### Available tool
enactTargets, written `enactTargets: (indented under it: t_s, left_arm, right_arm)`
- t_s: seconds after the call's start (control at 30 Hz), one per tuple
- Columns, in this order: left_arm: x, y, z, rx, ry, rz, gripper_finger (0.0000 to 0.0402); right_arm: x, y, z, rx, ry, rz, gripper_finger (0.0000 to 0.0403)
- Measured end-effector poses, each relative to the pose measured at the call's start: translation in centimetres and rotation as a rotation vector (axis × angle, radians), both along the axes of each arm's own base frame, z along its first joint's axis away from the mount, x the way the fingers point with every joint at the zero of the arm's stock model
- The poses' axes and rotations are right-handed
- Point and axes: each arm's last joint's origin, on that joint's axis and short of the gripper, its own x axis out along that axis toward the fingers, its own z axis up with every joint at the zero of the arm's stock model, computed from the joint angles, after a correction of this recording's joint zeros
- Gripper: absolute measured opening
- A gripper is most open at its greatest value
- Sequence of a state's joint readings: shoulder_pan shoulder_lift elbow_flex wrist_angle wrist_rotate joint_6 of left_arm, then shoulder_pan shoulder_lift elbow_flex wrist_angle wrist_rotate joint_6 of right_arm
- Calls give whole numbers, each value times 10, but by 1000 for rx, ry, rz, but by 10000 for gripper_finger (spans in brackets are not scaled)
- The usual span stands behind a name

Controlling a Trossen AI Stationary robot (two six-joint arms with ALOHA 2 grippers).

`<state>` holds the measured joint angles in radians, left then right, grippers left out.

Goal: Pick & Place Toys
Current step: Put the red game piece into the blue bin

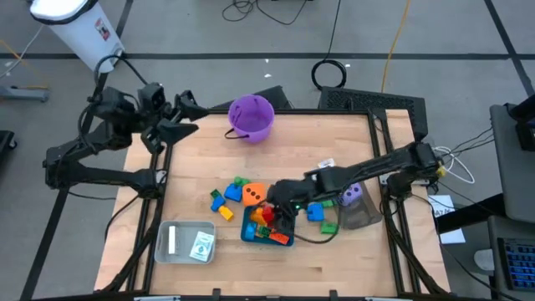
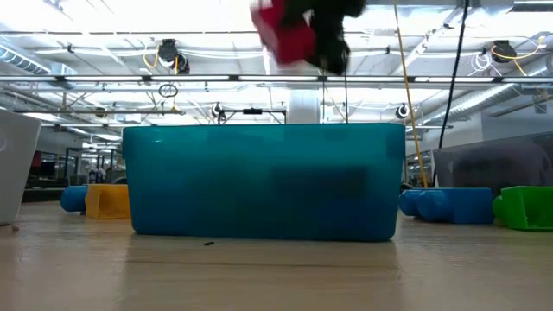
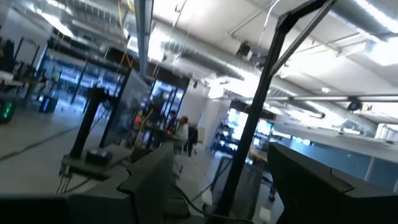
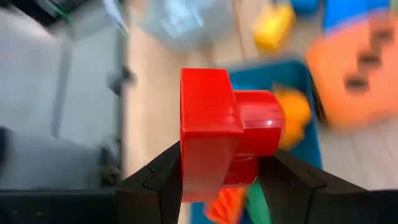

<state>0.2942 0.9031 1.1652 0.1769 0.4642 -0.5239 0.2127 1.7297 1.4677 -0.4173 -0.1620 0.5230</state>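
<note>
My right gripper is shut on a red brick and holds it above the teal tray, which has several bricks in it. In the low view the red brick hangs high over the tray's rim. An orange die sits on the table just beyond the tray. A purple die sits in a clear tray at the right. Loose blue, yellow and green bricks lie on the table around the teal tray. My left gripper is open and empty, off the table's far left corner. My right gripper pinches the red brick between its two fingers, on two opposite sides of its lower part. The fingers come from above, pointing down. The brick is lifted clear, above the teal tray.
A purple bucket stands at the table's far edge. A grey tray with white cards lies near the front left. A blue brick and a green brick lie right of the teal tray, and a yellow one left of it.
</note>
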Motion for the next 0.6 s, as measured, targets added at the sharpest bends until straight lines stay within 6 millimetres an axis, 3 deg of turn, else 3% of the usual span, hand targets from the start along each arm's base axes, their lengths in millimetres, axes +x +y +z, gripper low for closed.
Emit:
enactTargets:
  t_s: [0.17, 0.3, 0.6]
  left_arm:
    - [4, -2, -8, -7, 81, -5, 269]
    - [6, -5, -12, -6, 122, 16, 269]
    - [7, -8, -14, 8, 133, 17, 269]
  right_arm:
    - [5, 3, -42, -10, 212, 45, 171]
    - [11, 4, -64, -13, 288, 61, 171]
    - [18, -10, -79, -16, 326, 21, 173]
